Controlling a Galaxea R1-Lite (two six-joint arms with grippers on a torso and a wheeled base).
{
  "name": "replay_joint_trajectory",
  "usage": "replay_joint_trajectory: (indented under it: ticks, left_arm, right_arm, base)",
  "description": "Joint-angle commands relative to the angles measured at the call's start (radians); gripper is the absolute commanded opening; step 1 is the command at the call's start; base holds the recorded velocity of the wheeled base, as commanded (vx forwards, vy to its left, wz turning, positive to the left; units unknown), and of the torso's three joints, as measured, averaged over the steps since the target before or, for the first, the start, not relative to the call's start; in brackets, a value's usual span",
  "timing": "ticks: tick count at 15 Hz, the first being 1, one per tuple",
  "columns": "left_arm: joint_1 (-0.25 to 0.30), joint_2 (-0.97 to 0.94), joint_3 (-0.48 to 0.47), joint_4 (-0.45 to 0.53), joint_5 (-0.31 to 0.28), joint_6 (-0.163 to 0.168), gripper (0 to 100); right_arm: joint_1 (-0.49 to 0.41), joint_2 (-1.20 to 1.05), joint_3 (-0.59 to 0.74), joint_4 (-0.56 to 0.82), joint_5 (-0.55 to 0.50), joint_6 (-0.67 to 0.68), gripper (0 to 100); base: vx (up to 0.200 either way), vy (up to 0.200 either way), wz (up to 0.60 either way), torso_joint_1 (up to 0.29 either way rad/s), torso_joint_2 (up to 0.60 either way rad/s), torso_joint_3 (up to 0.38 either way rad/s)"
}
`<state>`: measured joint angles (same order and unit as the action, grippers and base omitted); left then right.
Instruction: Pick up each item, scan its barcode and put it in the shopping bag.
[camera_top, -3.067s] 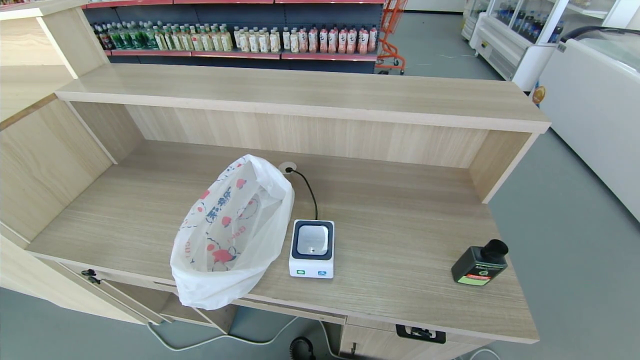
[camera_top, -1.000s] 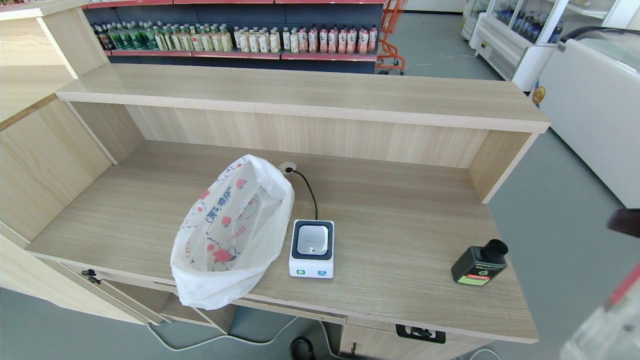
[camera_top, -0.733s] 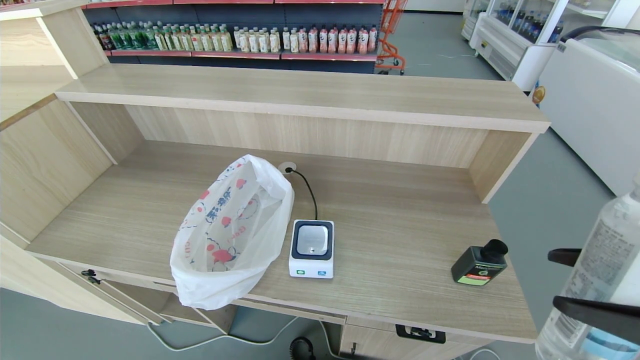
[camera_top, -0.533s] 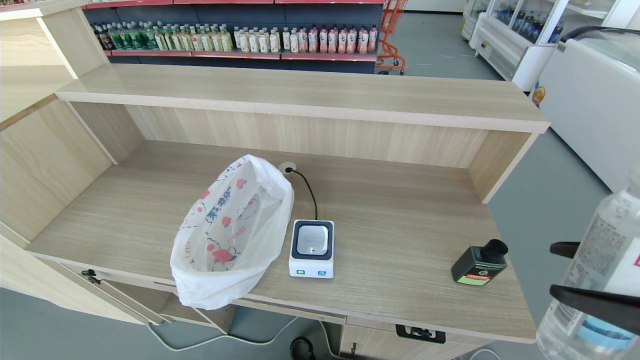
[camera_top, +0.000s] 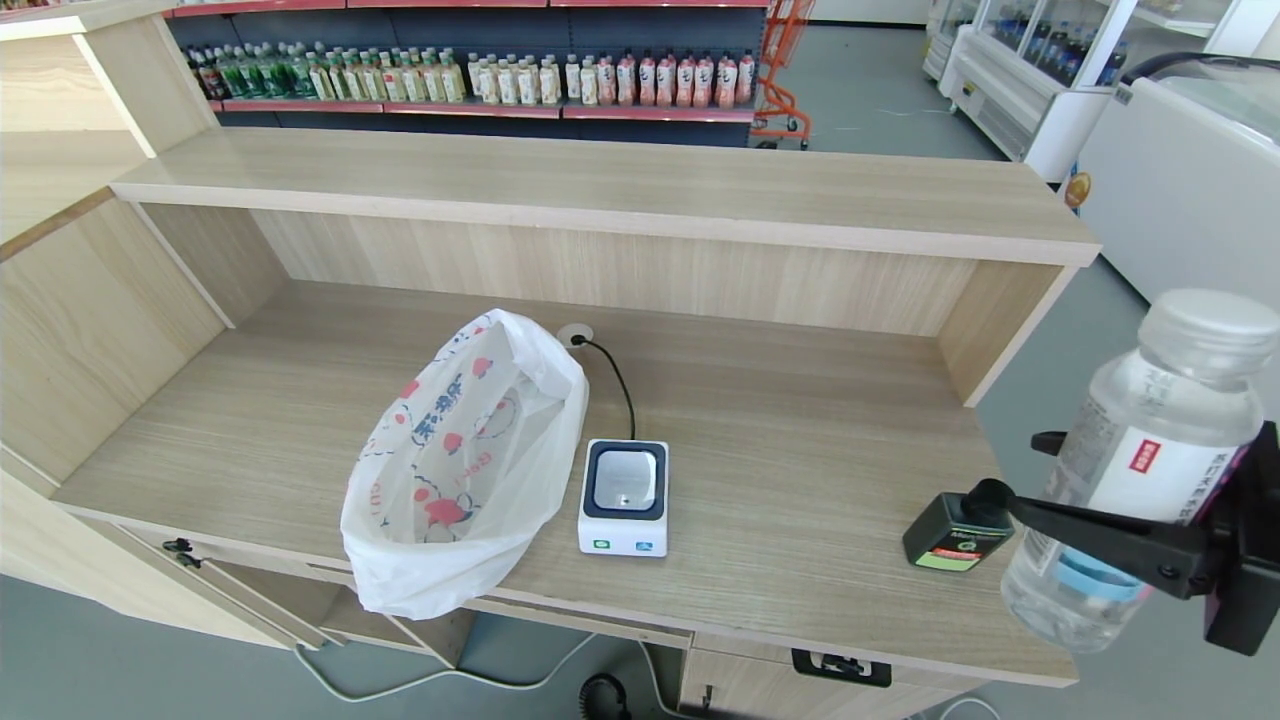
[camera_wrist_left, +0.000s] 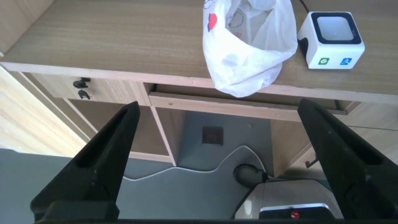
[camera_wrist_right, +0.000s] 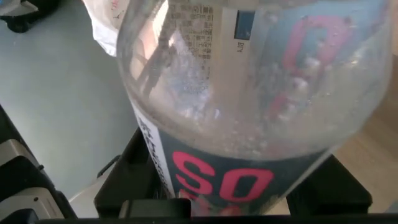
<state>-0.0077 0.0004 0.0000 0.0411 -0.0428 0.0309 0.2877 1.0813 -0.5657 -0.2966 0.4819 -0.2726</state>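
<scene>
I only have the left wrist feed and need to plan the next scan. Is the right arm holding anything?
Observer: Yes. The right gripper is shut on a clear water bottle, held in the air off the right end of the counter.
Operator: Is anything else waiting to be scanned?
Observer: A small dark bottle with a black top sits near the counter's right front corner.
Operator: How is the held one oriented?
Observer: Roughly upright, with its cap on top and a slight lean.
</scene>
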Motion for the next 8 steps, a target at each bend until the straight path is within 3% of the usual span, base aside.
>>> replay_joint_trajectory:
  ticks: [1, 8]
  left_arm:
    - [0.000, 0.000, 0.000, 0.000, 0.000, 0.000, 100]
    - [0.000, 0.000, 0.000, 0.000, 0.000, 0.000, 100]
  right_arm:
    - [0.001, 0.046, 0.014, -0.004, 0.000, -0.013, 0]
    - [0.004, 0.060, 0.007, -0.004, 0.006, -0.010, 0]
  base:
    - [0.000, 0.000, 0.00, 0.000, 0.00, 0.000]
    - [0.000, 0.000, 0.00, 0.000, 0.00, 0.000]
